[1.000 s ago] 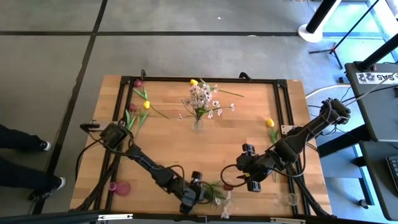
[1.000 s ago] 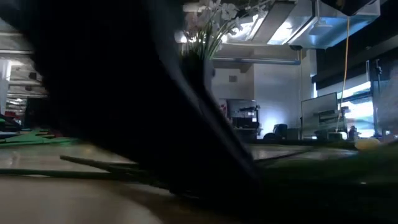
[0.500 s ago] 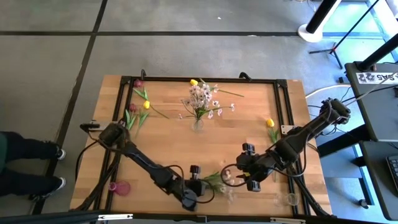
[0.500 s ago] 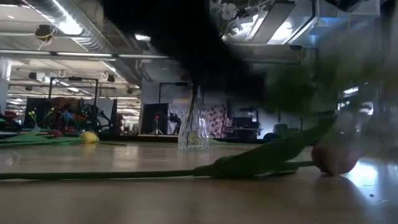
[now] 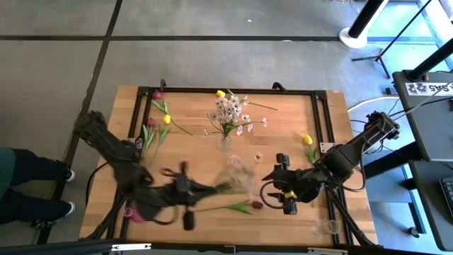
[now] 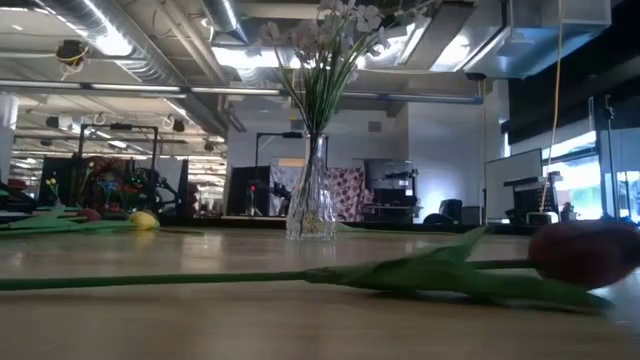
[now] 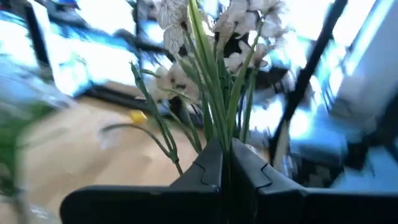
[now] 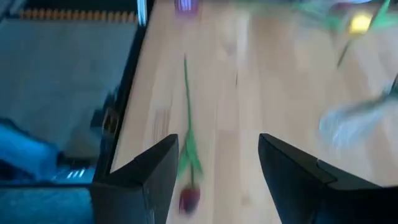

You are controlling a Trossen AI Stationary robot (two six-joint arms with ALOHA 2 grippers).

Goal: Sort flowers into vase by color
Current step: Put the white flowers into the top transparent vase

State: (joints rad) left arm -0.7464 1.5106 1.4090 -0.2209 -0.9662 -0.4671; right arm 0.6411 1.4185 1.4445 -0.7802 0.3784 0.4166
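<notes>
L gripper [image 7: 225, 163] clamping white spray [image 5: 237, 173] by its stems, carrying it clear of table. R gripper [image 8: 217, 165] hovering w/ fingers apart over red tulip [image 8: 189, 198].

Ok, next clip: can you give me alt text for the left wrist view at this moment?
The left end effector is shut on the green stems of a spray of small white blossoms, which rise straight up from between its dark fingers. Behind lies the blurred wooden table, with something small and yellow on it, too blurred to identify.
</notes>
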